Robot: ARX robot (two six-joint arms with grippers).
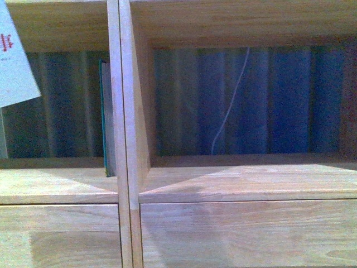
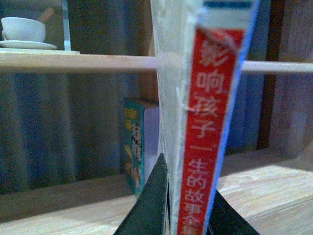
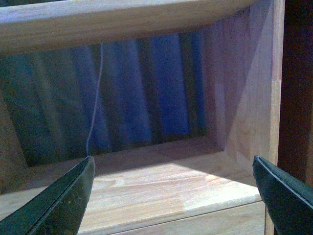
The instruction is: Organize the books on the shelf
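My left gripper (image 2: 188, 215) is shut on the white paperback (image 2: 210, 122), held upright with its white-lettered red spine facing the camera. A corner of that paperback (image 1: 14, 61) shows at the far left of the front view. The dark teal book (image 1: 105, 117) stands upright in the left compartment of the light-wood shelf (image 1: 67, 187), against the central divider (image 1: 124, 111). From the left wrist, the teal book (image 2: 134, 147) stands just behind the paperback. My right gripper (image 3: 171, 200) is open before the right compartment floor (image 3: 161, 181), nothing between its fingers.
A white cup and saucer (image 2: 24, 32) sit on the board above (image 2: 73, 63). A thin white cord (image 1: 228, 106) hangs behind the right compartment, in front of a blue striped backdrop. Drawer fronts (image 1: 245, 234) lie below. The shelf's side wall (image 3: 249, 88) is close to my right gripper.
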